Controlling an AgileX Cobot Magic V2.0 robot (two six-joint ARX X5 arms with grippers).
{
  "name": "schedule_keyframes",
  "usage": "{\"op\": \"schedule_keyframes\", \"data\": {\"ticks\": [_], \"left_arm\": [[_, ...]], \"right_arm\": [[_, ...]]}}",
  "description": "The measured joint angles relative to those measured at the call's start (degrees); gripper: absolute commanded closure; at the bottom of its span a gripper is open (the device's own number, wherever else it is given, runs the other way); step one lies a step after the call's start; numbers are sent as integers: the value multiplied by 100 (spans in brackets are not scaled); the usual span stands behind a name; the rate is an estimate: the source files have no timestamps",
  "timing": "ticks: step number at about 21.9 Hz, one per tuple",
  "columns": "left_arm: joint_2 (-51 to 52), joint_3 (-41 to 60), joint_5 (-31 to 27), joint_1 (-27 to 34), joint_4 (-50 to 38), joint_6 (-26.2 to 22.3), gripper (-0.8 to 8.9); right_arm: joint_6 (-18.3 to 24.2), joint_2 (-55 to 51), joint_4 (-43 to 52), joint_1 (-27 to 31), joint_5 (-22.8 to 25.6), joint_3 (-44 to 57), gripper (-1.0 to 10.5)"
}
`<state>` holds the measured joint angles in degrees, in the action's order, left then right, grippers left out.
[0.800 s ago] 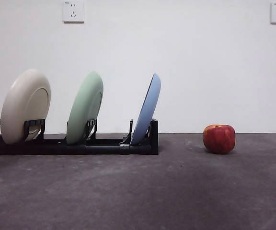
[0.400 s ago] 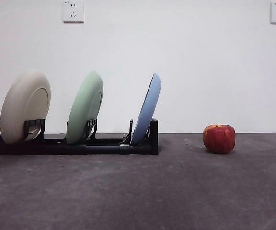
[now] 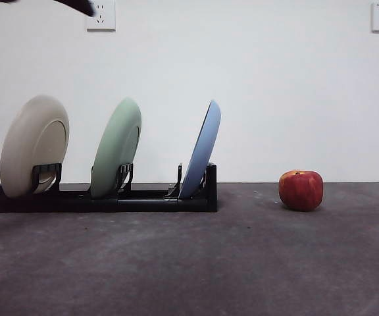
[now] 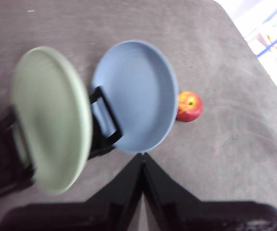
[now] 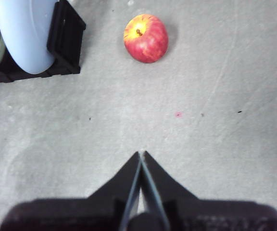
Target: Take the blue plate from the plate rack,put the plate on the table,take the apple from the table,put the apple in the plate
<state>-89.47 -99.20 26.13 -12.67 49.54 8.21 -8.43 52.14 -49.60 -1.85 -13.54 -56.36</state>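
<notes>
Your left gripper (image 4: 142, 156) has its jaws pressed together, holding nothing, high up and to the left of the blue plate (image 4: 138, 94); the right gripper (image 5: 140, 155) is likewise clenched and empty over bare table (image 5: 215, 144). The blue plate stands tilted in the end slot of the plate rack (image 3: 143, 197), beside the pale green plate (image 3: 116, 148), with the apple (image 3: 301, 190) well apart on the table. Expect the plate to be stiff, smooth and likely breakable: open up and pinch its upper rim, then lift it clear of the holder.
</notes>
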Motion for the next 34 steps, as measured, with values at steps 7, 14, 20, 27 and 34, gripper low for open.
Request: {"op": "schedule_keyframes", "data": {"ticks": [7, 14, 20, 27, 34], "left_arm": [[-1700, -1556, 46, -872, 70, 4, 819], [-2909, -2284, 101, -1213, -57, 144, 802], [-3257, -2284, 103, -1252, -238, 302, 560], [-3265, -2286, -551, -1617, -540, 295, 562], [-3504, -2306, -1121, -1700, -549, 297, 644]], "right_arm": [[-116, 179, 0, 0, -238, 0, 946], [-229, 437, 0, 0, -256, 0, 946], [-232, 459, 0, -2, -291, 0, 946], [-232, 459, -7, 0, -291, 0, 946], [-232, 459, -164, -2, -293, 0, 946]]}}
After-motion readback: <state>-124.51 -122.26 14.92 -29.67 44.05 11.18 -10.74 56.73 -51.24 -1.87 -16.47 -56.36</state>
